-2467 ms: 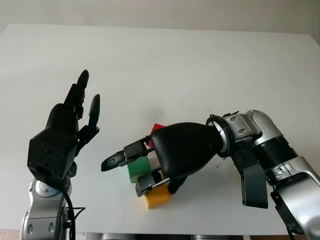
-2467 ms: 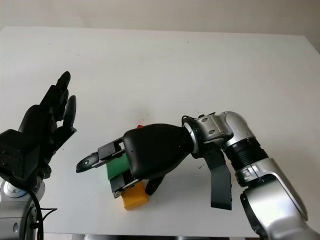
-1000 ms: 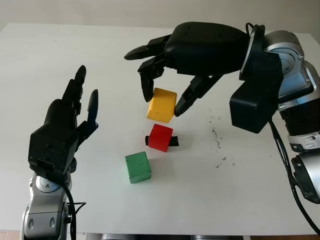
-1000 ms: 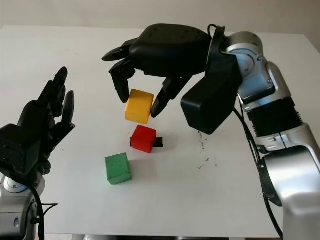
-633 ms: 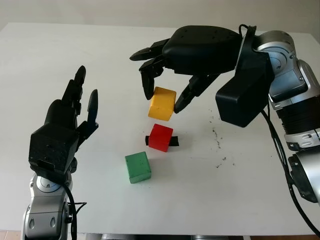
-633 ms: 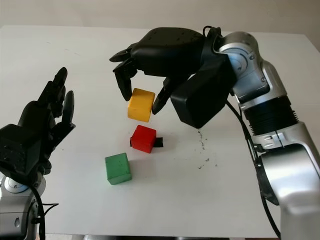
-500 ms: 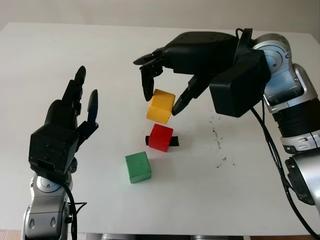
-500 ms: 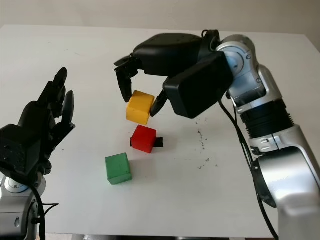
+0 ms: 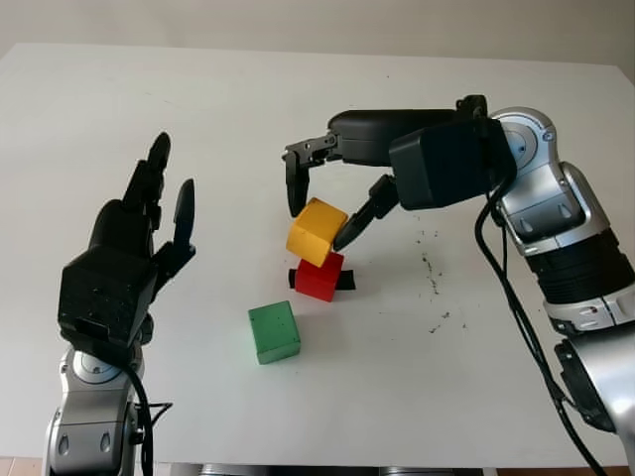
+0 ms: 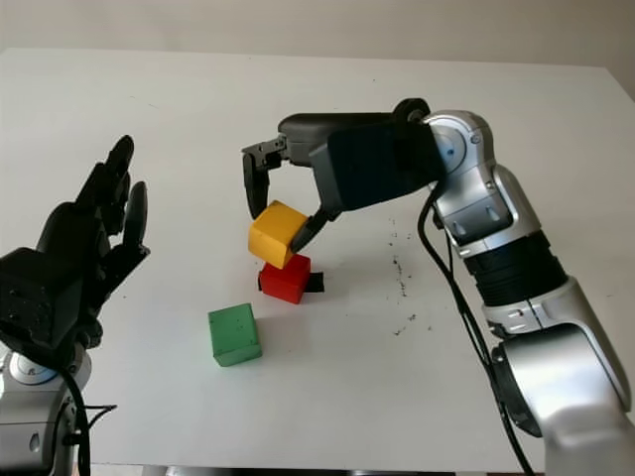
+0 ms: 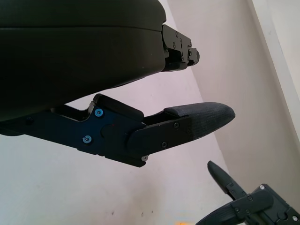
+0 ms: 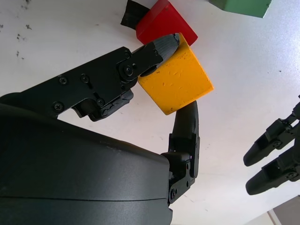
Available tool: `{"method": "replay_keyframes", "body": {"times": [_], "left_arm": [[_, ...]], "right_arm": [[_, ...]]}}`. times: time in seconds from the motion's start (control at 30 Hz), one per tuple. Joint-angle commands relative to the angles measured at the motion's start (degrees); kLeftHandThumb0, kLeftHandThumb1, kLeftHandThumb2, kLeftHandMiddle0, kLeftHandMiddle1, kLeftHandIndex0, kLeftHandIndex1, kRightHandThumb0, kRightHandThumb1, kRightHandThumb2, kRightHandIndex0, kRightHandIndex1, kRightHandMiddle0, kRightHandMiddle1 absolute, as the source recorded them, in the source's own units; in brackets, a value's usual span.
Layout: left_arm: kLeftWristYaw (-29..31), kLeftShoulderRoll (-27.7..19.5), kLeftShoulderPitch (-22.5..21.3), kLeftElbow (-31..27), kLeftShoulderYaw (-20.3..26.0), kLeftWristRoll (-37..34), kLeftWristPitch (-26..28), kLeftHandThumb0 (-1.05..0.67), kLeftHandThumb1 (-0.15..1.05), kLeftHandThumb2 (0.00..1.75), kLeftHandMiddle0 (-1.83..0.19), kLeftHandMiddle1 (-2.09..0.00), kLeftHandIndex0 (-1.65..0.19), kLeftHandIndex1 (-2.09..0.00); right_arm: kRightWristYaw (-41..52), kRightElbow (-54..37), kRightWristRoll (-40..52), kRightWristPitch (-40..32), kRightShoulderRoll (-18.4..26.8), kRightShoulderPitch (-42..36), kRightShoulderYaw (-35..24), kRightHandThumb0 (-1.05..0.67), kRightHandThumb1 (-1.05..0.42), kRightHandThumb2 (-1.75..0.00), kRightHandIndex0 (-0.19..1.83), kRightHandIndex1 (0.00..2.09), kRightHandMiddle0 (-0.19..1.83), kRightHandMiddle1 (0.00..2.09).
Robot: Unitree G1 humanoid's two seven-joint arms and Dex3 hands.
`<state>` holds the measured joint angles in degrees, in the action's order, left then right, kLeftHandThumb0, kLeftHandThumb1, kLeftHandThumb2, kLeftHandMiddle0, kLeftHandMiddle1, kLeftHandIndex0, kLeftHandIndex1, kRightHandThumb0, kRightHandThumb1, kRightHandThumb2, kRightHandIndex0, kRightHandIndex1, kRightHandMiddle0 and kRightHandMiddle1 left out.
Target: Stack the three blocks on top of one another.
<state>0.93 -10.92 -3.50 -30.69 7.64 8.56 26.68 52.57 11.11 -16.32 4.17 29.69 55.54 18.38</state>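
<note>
Right hand [image 9: 319, 203], fingers closed on the yellow block [image 9: 316, 231], held tilted just above but not yet touching the red block [image 9: 319, 277] at table [image 9: 298, 99] centre. Green block [image 9: 274, 332] at 7 o'clock of the red, apart. Left hand [image 9: 124, 253] raised at 9 o'clock, open, holding nothing.

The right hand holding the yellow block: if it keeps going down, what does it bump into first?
Probably the red wooden block: the right hand holds the yellow wooden block tilted directly above it, seemingly almost touching.
</note>
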Motion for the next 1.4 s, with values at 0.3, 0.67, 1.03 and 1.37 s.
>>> {"method": "replay_keyframes", "body": {"times": [0.3, 0.67, 1.03, 1.37], "left_arm": [[0.1, 0.0, 0.3, -1.6, -0.1, 0.0, 0.5, -0.76, 1.05, 0.68, 0.02, -0.05, -0.08, -0.05], [0.2, 0.0, 0.8, -2.0, -0.1, -0.2, 0.6, -0.76, 1.05, 0.67, 0.03, -0.05, -0.08, -0.05], [0.4, 0.0, 0.9, -2.1, -0.1, -0.2, 0.6, -0.75, 1.05, 0.67, 0.03, -0.05, -0.08, -0.05], [0.1, 0.4, 0.9, -2.0, -0.3, 0.2, -0.1, -0.76, 1.05, 0.66, 0.03, -0.05, -0.08, -0.05]], "right_arm": [[-0.8, -2.2, -0.7, 3.4, 1.0, -2.0, -0.4, -0.36, -1.00, -0.05, 0.17, 0.05, 0.26, 1.61], [-0.5, -1.1, -0.9, 5.6, 1.7, -1.9, -0.1, -0.37, -0.99, -0.05, 0.18, 0.06, 0.27, 1.65], [0.1, -0.6, -2.2, 7.3, 2.1, -1.6, 0.8, -0.37, -0.99, -0.05, 0.19, 0.06, 0.28, 1.61], [1.0, 0.3, -2.3, 7.6, 2.3, -2.2, 1.1, -0.38, -0.97, -0.05, 0.20, 0.06, 0.31, 1.57]]}}
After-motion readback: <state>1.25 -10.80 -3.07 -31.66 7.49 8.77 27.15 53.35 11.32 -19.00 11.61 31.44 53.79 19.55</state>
